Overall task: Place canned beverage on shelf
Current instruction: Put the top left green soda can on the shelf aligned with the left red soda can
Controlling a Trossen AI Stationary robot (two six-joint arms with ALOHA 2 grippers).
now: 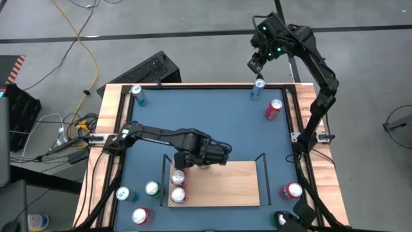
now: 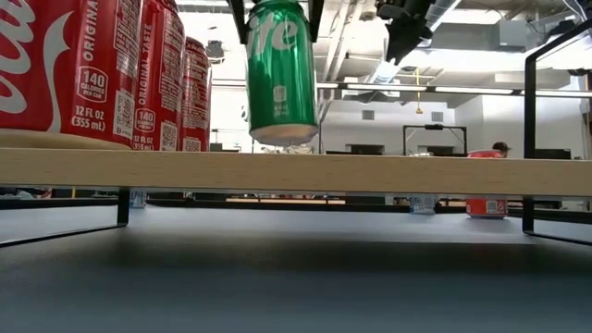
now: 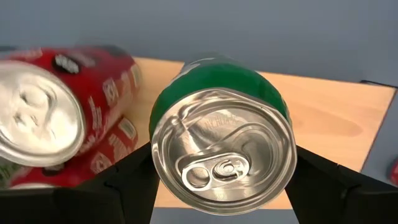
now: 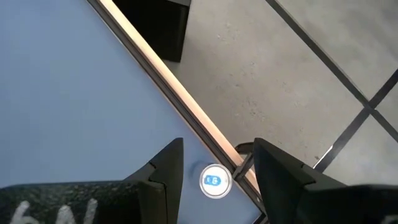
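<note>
A green can (image 2: pixel 280 69) hangs upright just above the light-wood shelf (image 2: pixel 296 171), with my left gripper (image 3: pixel 222 186) shut on it; in the high view that gripper (image 1: pixel 215 154) is over the board's far edge. Three red cans (image 1: pixel 178 185) stand on the shelf's left end. My right gripper (image 4: pixel 214 171) is open high over the table's far edge, with a blue can (image 4: pixel 215 181) far below between its fingers, untouched. My left gripper pinches the green can's upper wall (image 3: pixel 158 124) between its two fingers (image 3: pixel 134 180), one on each side just under the rim. The fingers come from above, pointing steeply down. The can hangs nearly upright, its rounded bottom (image 2: pixel 285 141) clear of the board.
Black rails (image 1: pixel 262 177) stand at the shelf's short ends. Loose cans are on the blue table: blue (image 1: pixel 137 95) and red (image 1: pixel 273 108) at the far side, several near the front left (image 1: pixel 140 216), one red at the front right (image 1: pixel 291 191).
</note>
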